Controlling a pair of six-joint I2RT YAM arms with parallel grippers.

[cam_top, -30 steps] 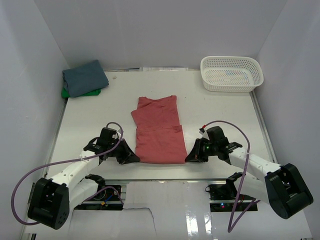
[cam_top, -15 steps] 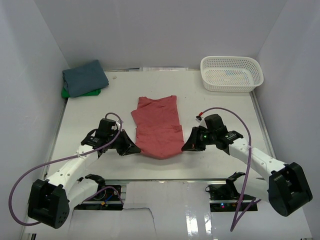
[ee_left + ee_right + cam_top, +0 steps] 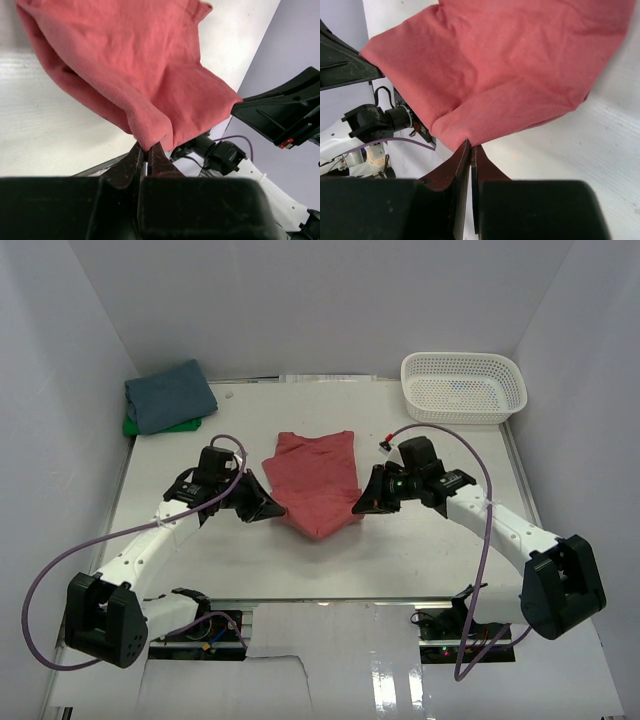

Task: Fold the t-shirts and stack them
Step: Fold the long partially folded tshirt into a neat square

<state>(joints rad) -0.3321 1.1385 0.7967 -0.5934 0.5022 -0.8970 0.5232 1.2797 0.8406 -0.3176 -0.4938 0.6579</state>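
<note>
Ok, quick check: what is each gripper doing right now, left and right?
Left gripper: closed, pinching the near edge of the coral-red t-shirt.
Right gripper: closed, pinching the same shirt's near edge.

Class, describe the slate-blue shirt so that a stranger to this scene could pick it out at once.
Find the white table and look to its far left corner, across from the white mesh basket. Two folded shirts are stacked there, and the slate-blue shirt is the upper one. It covers most of the bright green shirt beneath, whereas the coral-red shirt is alone at mid-table.
</note>
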